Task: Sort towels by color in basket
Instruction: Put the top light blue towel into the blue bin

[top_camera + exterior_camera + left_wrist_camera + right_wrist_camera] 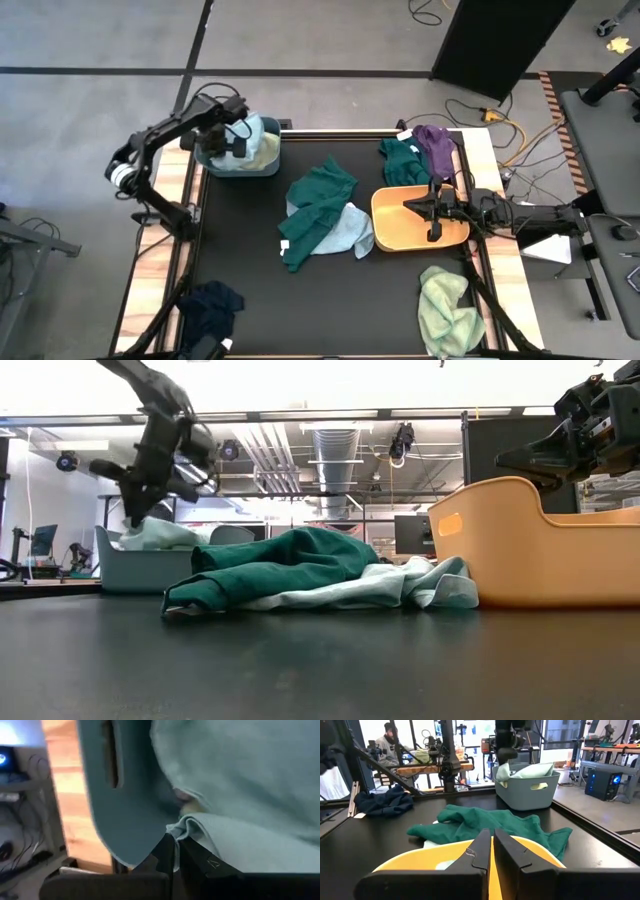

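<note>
One camera looks straight down on the table point(250, 300), another level across it (both catch the yellow basket point(540, 550)), two ride the wrists.

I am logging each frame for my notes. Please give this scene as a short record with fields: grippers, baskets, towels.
left gripper: over the blue-grey basket, shut on a light blue towel
right gripper: shut, empty, above the yellow basket
table centre: dark green towel lying on another light blue towel
elsewhere on table: navy towel, pale green towel, purple towel
</note>
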